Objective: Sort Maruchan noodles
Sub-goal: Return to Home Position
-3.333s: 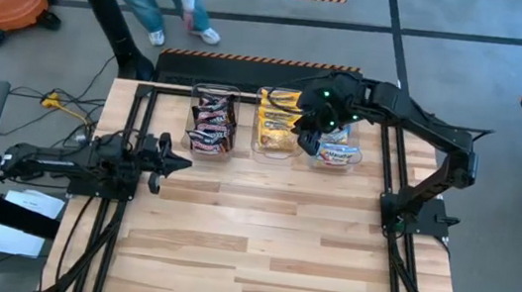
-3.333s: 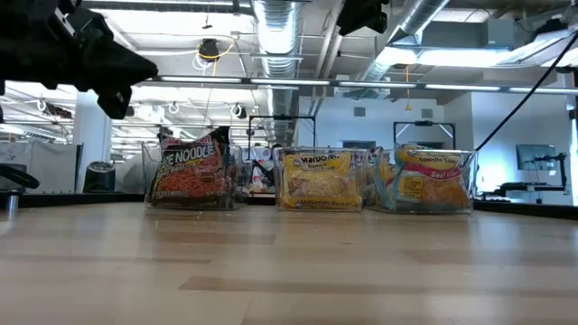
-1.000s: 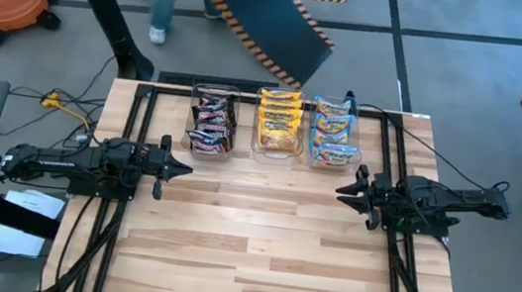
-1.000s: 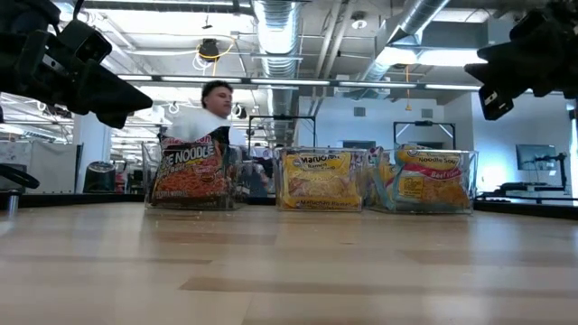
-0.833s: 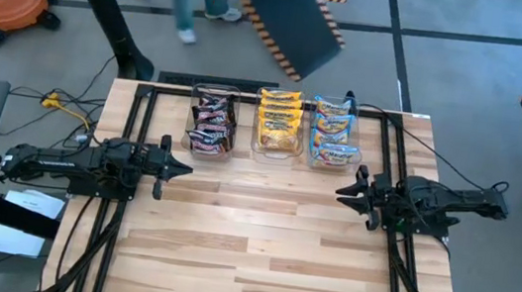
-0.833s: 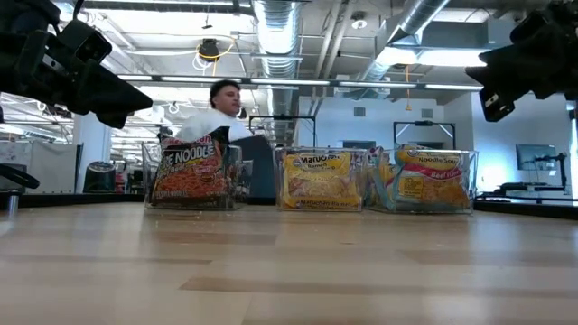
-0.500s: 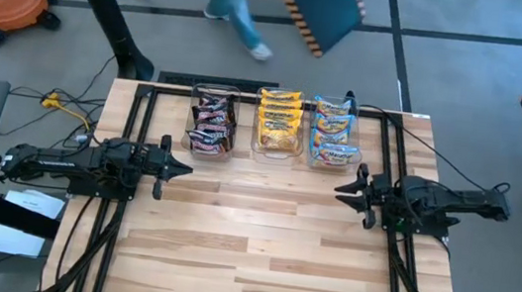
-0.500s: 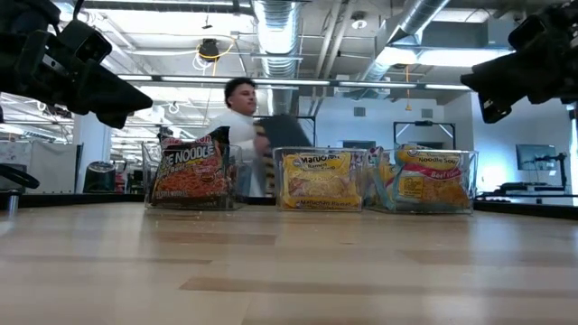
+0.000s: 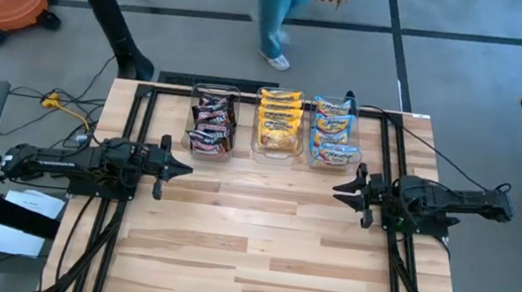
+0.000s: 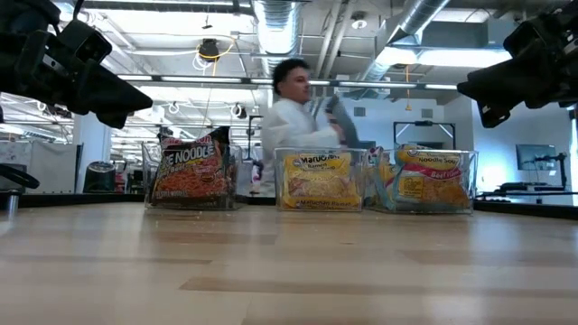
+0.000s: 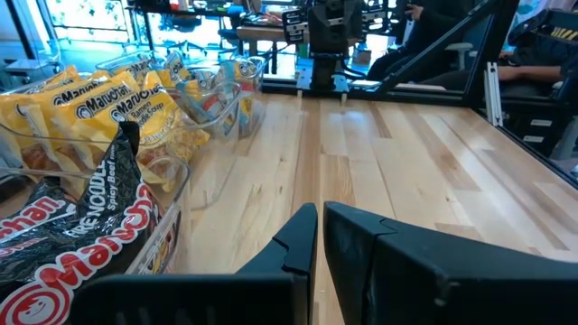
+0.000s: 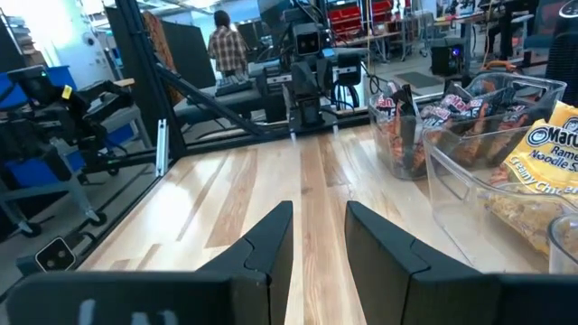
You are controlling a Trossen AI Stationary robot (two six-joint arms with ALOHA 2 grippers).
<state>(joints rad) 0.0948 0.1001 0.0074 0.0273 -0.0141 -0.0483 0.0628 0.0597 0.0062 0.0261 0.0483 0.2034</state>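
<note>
A pale wooden table [image 9: 258, 250] lies under me, and a person [image 9: 278, 9] walks past its far edge. My left claw [image 9: 186, 167] hangs low at the left side with its fingers pressed together. My right claw [image 9: 337, 191] hangs opposite, its fingers slightly parted and holding nothing. In three clear tubs [image 9: 216, 91] along the far edge lie the dark packets [image 9: 211, 130] on the left, the yellow packets [image 9: 279, 123] in the middle and the blue packets [image 9: 334, 135] on the right.

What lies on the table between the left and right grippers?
Only bare wooden tabletop, as the high view shows; the left gripper and right gripper face each other across it.
</note>
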